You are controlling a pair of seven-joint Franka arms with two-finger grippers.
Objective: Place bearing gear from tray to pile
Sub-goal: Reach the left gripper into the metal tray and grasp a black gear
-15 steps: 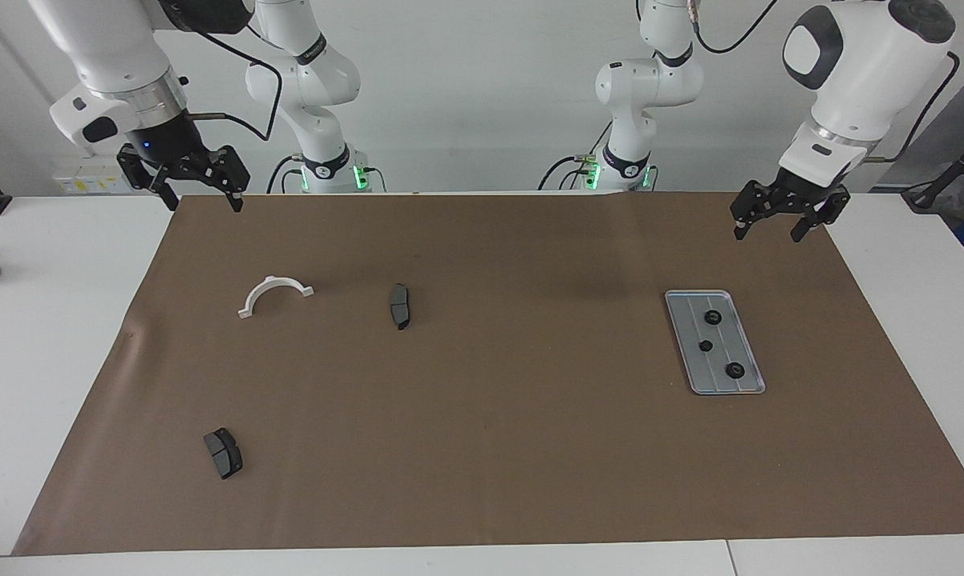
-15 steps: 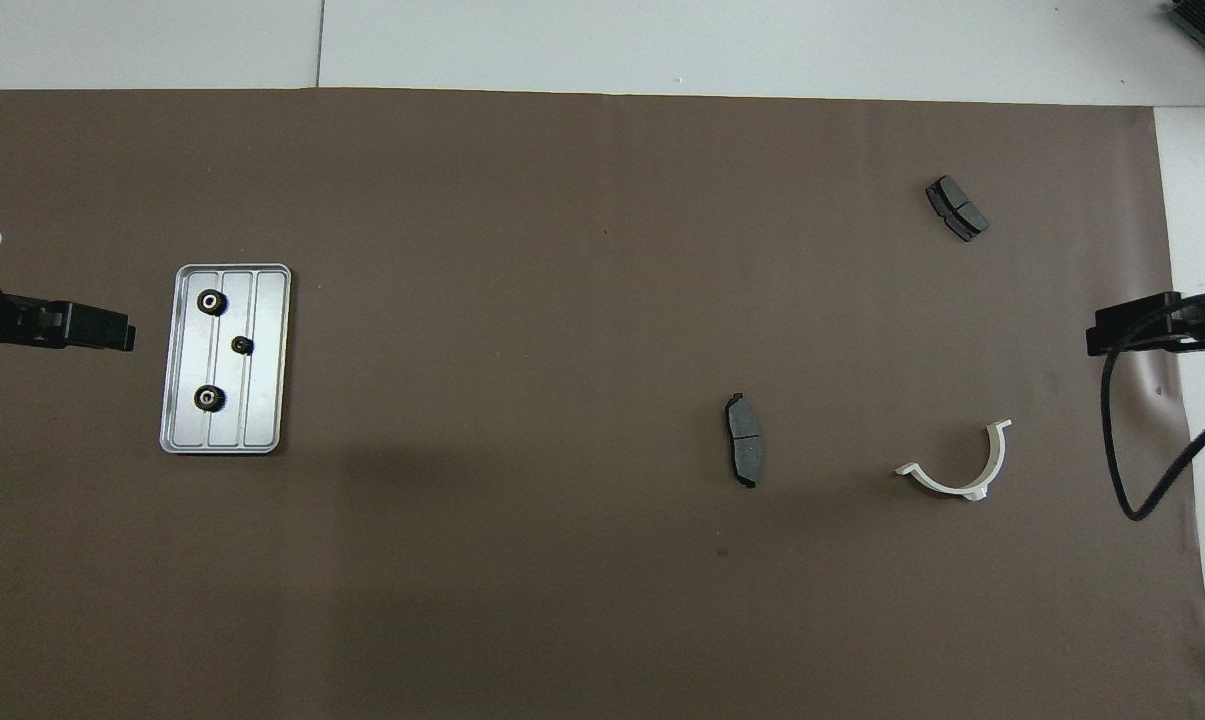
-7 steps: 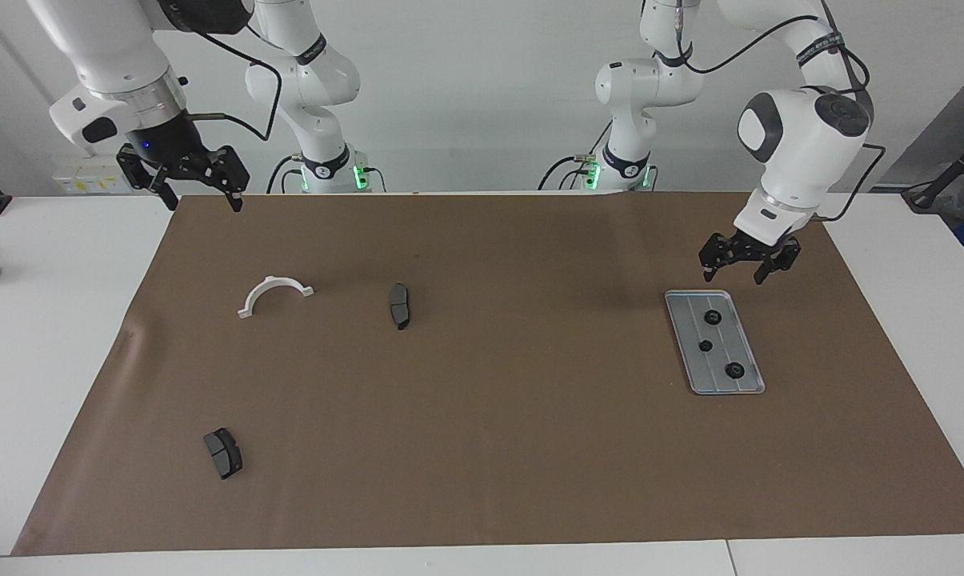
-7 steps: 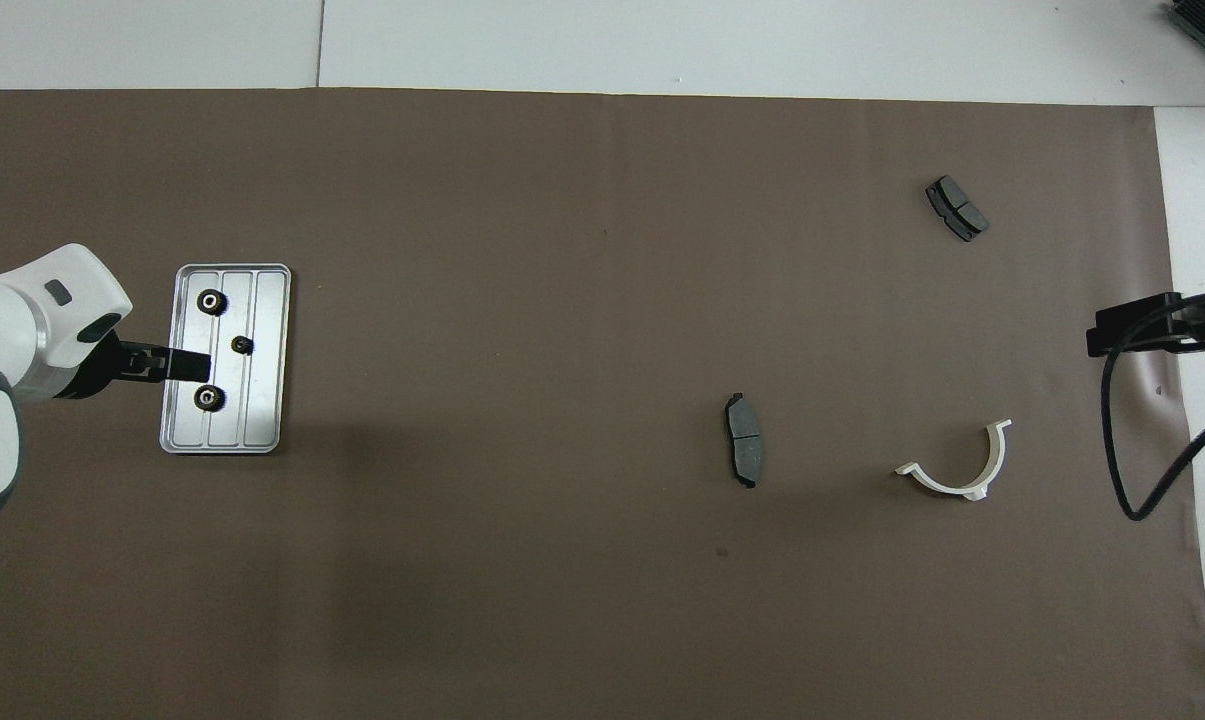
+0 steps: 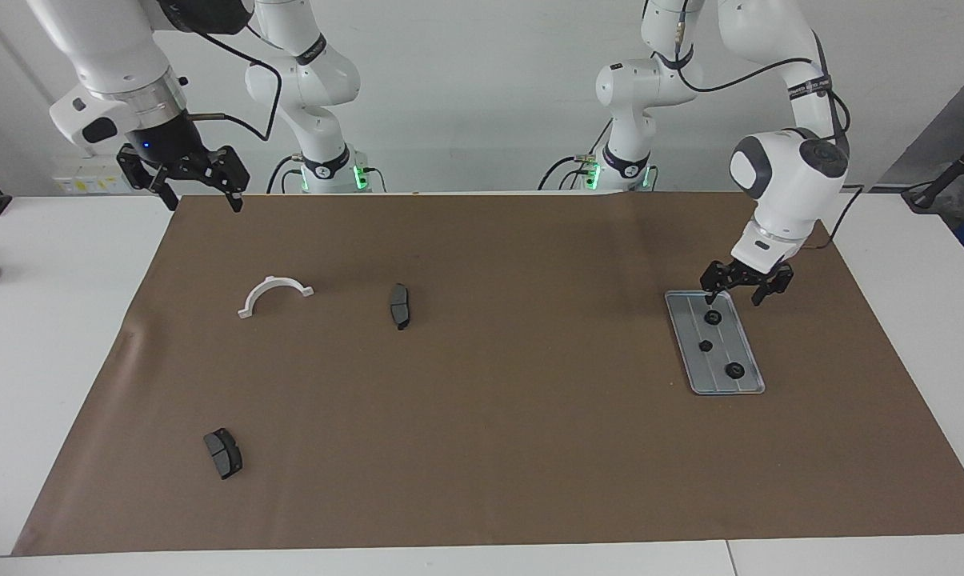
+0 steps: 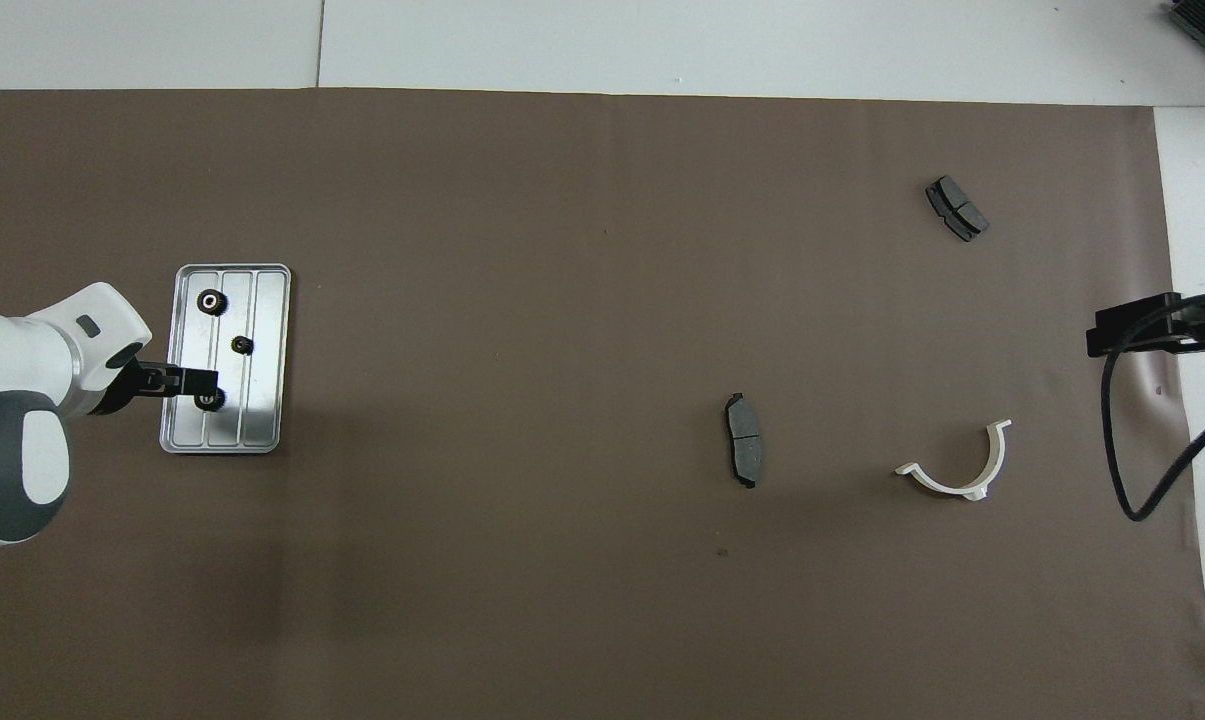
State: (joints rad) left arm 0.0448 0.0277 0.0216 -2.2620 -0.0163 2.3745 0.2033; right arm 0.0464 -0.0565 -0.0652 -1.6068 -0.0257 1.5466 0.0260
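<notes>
Right pincer (image 5: pixel 198 192) waits, spread wide, over the tabletop (image 5: pixel 66 336) edge. Three gears sit on the tray (image 5: pixel 750 382); no pile on the mat. Left pincer (image 5: pixel 736 295), wide, hovers over the nearest gear (image 5: pixel 713 318). Likely small, rigid, light: grip across its rim.

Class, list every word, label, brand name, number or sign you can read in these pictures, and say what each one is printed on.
None can be read.
Black band on the left arm: white lettering, too small to read.
Black band on the right arm: white lettering, too small to read.
Tray, gears, brake pads, bracket: no markings visible.
</notes>
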